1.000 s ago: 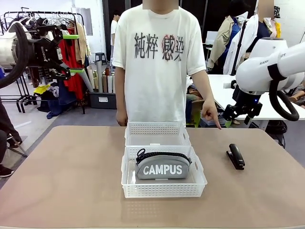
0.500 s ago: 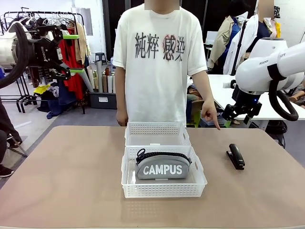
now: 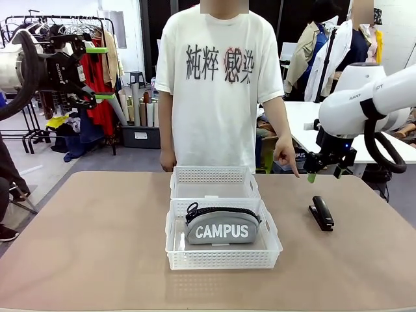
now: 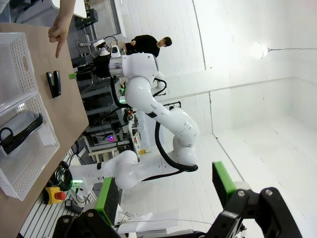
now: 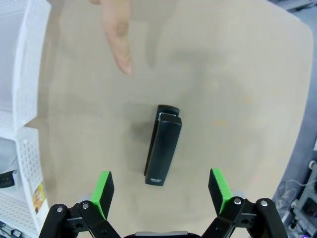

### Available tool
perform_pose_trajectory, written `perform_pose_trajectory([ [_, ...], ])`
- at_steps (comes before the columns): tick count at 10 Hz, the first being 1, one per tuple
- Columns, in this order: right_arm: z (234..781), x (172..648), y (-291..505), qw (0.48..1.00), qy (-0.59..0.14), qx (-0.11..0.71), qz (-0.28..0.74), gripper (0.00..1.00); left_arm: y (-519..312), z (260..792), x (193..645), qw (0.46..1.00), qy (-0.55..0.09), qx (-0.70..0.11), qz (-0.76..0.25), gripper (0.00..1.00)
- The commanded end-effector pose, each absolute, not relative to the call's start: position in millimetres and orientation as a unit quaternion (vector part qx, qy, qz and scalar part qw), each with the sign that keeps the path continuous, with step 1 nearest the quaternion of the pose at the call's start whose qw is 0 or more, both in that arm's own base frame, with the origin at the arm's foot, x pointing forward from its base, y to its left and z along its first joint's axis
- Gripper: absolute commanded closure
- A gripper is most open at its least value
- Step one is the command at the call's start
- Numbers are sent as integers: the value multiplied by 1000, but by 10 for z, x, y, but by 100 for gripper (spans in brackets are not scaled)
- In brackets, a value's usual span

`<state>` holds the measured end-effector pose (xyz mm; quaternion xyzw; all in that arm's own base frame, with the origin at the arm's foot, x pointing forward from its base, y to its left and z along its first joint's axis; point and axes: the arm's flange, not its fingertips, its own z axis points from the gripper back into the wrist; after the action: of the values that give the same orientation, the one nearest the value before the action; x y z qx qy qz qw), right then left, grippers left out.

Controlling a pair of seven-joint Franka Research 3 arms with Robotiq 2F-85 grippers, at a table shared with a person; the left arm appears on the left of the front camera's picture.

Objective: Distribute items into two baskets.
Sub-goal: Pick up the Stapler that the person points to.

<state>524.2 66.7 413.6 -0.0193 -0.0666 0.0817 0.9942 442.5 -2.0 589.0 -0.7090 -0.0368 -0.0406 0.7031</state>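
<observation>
Front view, lower centre: grey CAMPUS pouch (image 3: 221, 229) lying inside the nearer basket (image 3: 224, 260), with the farther basket (image 3: 214, 175) butted against it just behind. Black stapler (image 3: 322, 212) flat on the tabletop (image 3: 97, 234) at right, well apart from both baskets, below a person's pointing hand (image 3: 286, 156). Right claw (image 3: 323, 170) hovering above the stapler, spread wide, gripping nothing. Left claw (image 3: 101, 73) raised at upper left, likewise wide open and empty.
</observation>
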Motion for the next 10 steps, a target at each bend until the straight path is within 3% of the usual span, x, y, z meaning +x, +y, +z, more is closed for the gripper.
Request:
perform_pose_trajectory([
  [1, 3960, 5215, 601, 995, -68, -39, 59, 0, -16, 5898, 4418, 702, -36, -710, -42, 0],
  [10, 3318, 5147, 533, 1000, -18, -14, 9, 0, -16, 5898, 4418, 702, -36, -710, -42, 0],
])
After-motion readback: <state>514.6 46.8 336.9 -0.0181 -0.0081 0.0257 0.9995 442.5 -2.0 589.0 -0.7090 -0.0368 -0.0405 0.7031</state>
